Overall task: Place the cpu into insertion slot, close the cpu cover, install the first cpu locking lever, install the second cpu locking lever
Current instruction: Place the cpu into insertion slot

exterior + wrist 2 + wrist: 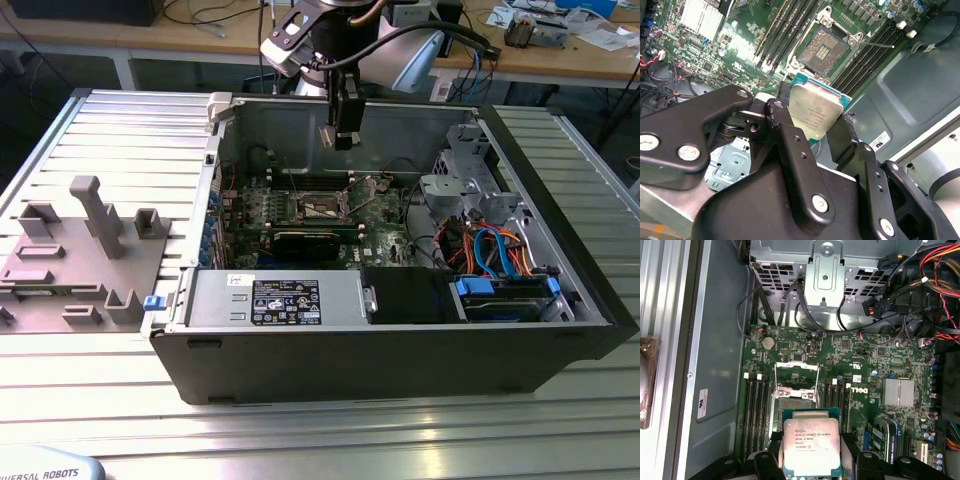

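1. My hand is clamped on the cpu, gripping two opposite edges.
2. I see the cpu held above the green circuit board, near the insertion slot but not in it.
3. The slot lies bare, with the cpu cover swung open.
4. In the exterior view the hand hangs inside the open computer case on the counter.

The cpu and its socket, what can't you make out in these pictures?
cpu: underside faces away in both wrist views; one edge is cut off in the first wrist view.
insertion slot: part hidden behind the cpu in the first wrist view.
gripper: in the exterior view, what it holds is too small to tell.
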`<state>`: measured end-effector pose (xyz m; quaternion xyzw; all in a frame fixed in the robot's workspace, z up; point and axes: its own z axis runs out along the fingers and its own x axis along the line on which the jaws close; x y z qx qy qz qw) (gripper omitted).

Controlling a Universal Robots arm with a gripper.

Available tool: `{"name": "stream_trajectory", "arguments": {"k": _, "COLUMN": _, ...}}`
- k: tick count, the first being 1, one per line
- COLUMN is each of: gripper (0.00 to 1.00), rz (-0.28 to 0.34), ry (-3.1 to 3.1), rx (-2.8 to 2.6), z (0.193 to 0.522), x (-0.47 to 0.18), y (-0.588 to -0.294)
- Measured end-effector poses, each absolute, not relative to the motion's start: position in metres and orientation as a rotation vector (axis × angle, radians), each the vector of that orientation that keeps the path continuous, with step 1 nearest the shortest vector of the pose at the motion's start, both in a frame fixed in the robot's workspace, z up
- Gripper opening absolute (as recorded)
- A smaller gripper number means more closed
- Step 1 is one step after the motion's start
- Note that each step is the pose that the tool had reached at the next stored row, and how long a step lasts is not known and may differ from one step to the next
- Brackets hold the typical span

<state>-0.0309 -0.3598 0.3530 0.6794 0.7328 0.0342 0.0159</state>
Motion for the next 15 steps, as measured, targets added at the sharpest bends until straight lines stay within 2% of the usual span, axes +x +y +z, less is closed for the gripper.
{"name": "stream_trajectory", "arguments": {"k": 15, "gripper": 0.54, "rz": 0.106, "ry": 2.263, "rx": 2.130, "z": 0.3530, "x": -0.0309, "y": -0.3598}}
